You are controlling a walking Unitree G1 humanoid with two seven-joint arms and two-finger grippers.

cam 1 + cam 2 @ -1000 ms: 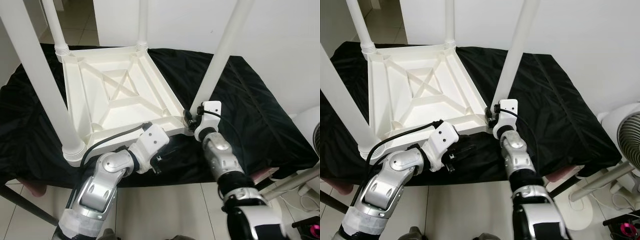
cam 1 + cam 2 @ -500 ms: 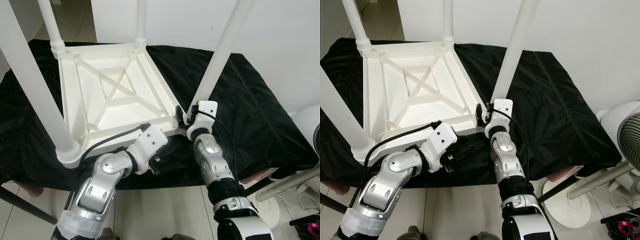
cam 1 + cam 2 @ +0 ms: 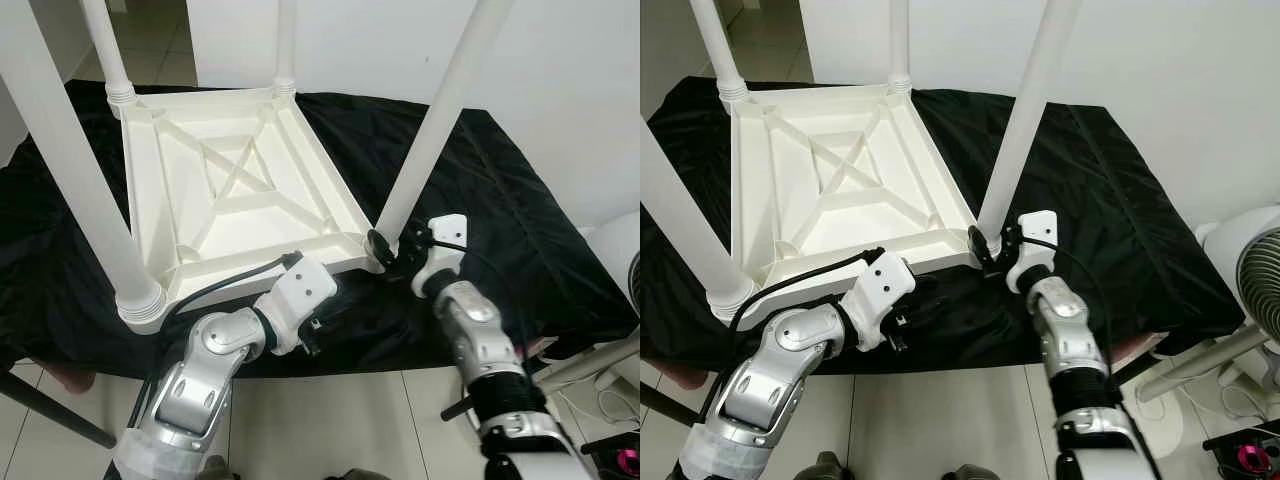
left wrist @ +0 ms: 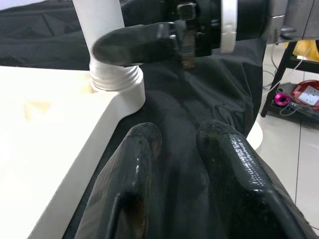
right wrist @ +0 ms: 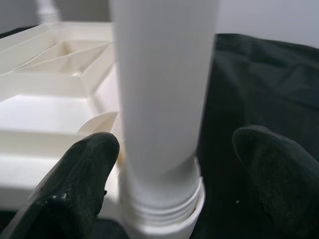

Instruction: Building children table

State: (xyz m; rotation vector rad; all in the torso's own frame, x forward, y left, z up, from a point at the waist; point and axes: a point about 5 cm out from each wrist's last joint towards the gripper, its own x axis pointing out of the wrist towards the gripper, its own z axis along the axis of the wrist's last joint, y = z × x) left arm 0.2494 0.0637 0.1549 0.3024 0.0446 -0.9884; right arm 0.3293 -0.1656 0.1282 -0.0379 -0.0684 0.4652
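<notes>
Right gripper (image 5: pixel 164 184) spread wide, unclenched; upright white table leg (image 5: pixel 162 99) stands straight ahead between its fingers. Left gripper (image 4: pixel 177 144) farther, partly open, empty.

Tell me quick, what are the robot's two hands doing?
Left end effector: partly open, holding nothing, over the black cloth.
Right end effector: open, fingers either side of the white table leg, not gripping it.

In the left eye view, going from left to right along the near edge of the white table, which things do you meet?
Near-left table leg → left gripper → near-right table leg → right gripper at the base of that leg → black cloth.
</notes>
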